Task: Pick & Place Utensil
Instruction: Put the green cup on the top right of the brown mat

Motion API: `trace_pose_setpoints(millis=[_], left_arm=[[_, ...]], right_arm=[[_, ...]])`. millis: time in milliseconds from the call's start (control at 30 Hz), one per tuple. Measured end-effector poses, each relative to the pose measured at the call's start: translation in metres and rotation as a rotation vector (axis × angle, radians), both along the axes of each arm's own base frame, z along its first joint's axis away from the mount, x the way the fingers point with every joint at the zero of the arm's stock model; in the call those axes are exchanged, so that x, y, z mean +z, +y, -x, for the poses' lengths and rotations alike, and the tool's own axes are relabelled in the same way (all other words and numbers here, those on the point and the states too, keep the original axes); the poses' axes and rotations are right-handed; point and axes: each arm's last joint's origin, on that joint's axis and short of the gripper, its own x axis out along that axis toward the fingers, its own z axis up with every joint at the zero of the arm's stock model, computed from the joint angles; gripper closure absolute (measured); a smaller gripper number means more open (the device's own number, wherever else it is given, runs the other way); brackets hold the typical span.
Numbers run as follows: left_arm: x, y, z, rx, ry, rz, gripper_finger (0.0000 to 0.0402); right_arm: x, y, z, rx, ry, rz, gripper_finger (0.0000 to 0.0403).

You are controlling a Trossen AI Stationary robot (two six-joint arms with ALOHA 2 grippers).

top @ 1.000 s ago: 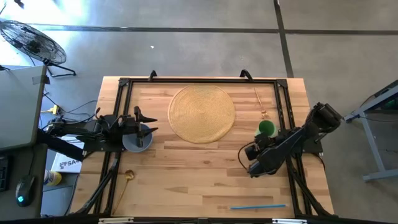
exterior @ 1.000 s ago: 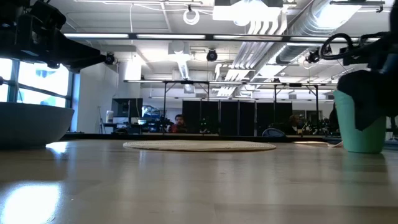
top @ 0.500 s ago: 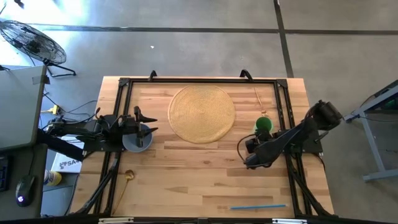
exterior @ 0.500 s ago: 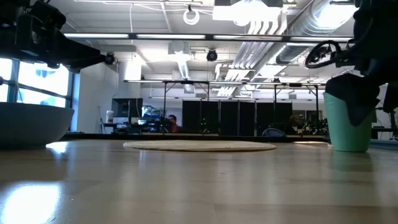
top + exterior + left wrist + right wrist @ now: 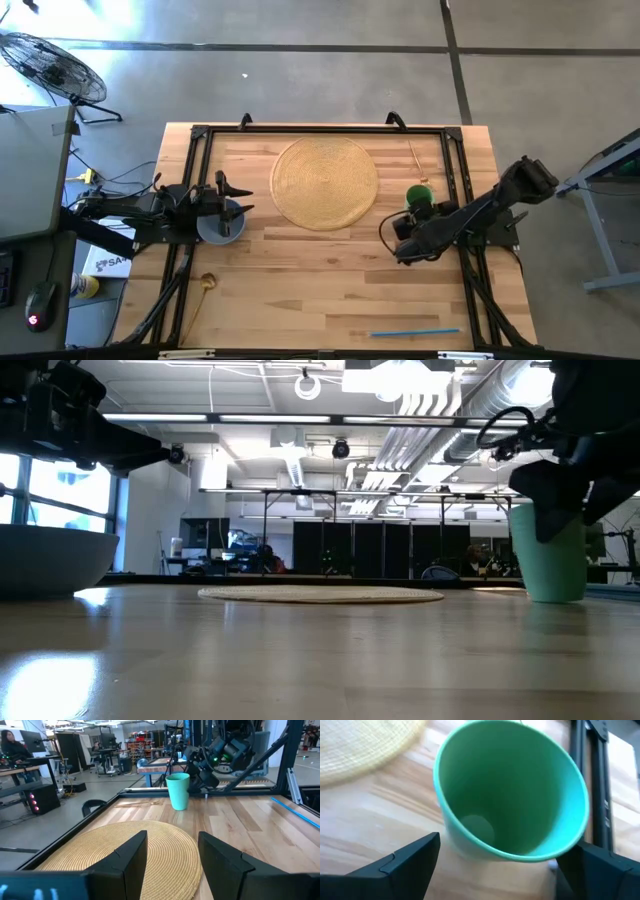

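A green cup [image 5: 420, 196] stands right of the round woven placemat [image 5: 325, 182]; it also shows in the low view [image 5: 548, 565] and the left wrist view [image 5: 178, 791]. My right gripper [image 5: 497, 865] comes at it from the table's near side, its fingers on either side of the cup [image 5: 510, 795]. A thin wooden utensil with a gold end [image 5: 416, 162] lies on the table beyond the cup. A gold spoon [image 5: 207, 283] lies near the left edge and a blue stick [image 5: 415, 331] near the near edge. My left gripper [image 5: 170, 865] waits open above a grey bowl [image 5: 220, 224]. My right gripper has the green cup between its two fingers, one finger [image 5: 422, 852] against each side of the outer wall [image 5: 451, 837] below the rim. The fingers slant down from the near side. The cup stays upright; whether its base is on the table or just above it, I cannot tell.
Black frame rails [image 5: 455, 170] run along the table's left, right and far sides, the right one close behind the cup. The grey bowl [image 5: 50, 560] sits at the left. Bare wood lies between placemat and near edge.
My right gripper has moved toward the table's left and far edges, toward the placemat, and the green cup has travelled with it, upright, by about half a cup's width. The left arm has kept still.
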Motion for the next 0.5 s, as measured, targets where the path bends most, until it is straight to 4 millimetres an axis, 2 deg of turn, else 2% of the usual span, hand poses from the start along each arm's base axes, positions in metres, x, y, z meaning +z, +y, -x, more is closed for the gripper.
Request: trace_pose_setpoints(millis=[200,500], left_arm=[[0.000,0.000,0.000,0.000,0.000,0.000,0.0229],[0.000,0.000,0.000,0.000,0.000,0.000,0.0229]], right_arm=[[-0.003,-0.006,-0.007,0.077,-0.038,0.056,0.0028],[-0.034,-0.015,0.001,0.093,-0.094,0.091,0.0031]])
